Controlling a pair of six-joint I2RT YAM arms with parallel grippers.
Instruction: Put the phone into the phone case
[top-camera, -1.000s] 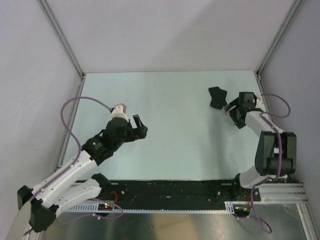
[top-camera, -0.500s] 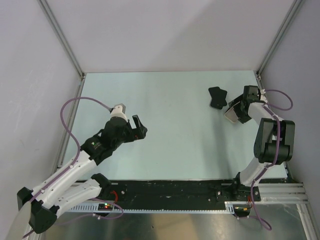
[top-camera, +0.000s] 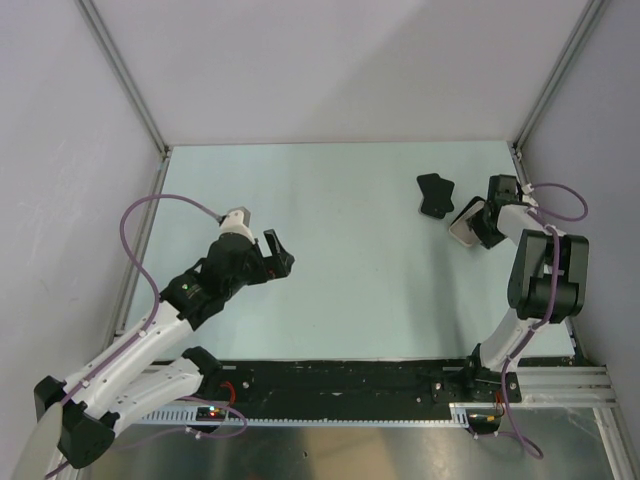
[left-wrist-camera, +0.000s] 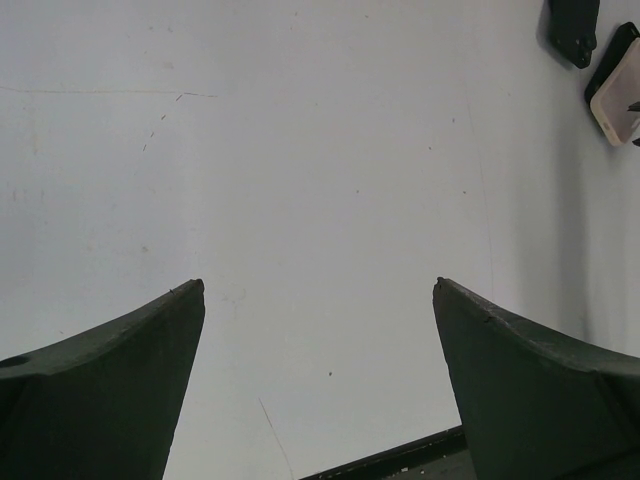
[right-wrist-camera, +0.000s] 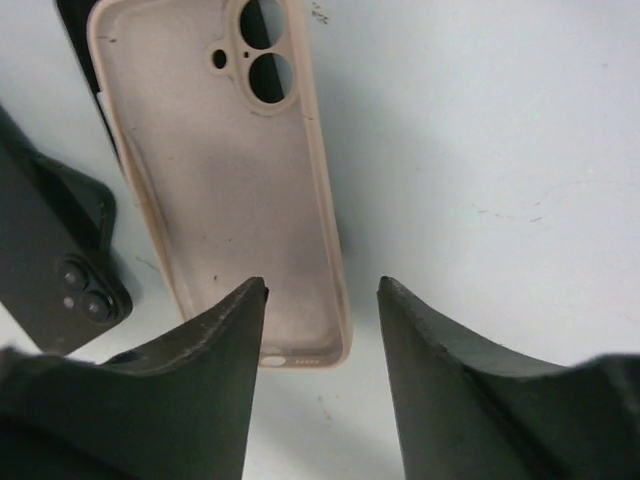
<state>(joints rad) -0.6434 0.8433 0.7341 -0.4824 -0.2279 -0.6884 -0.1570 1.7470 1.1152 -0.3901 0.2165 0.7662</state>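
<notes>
The black phone lies back side up at the far right of the table; its camera lenses show in the right wrist view. The beige phone case lies just right of it, hollow side up. My right gripper is open and empty, hovering over the case's near end, its jaws straddling the case's right edge. My left gripper is open and empty over bare table at the left. The phone and the case show far off in the left wrist view.
The pale table is bounded by grey walls with metal corner posts. The right wall stands close to the right arm. A black rail runs along the near edge.
The right arm has folded back toward the right wall and its gripper has shifted slightly right, showing more of the case. The left arm has barely moved.
</notes>
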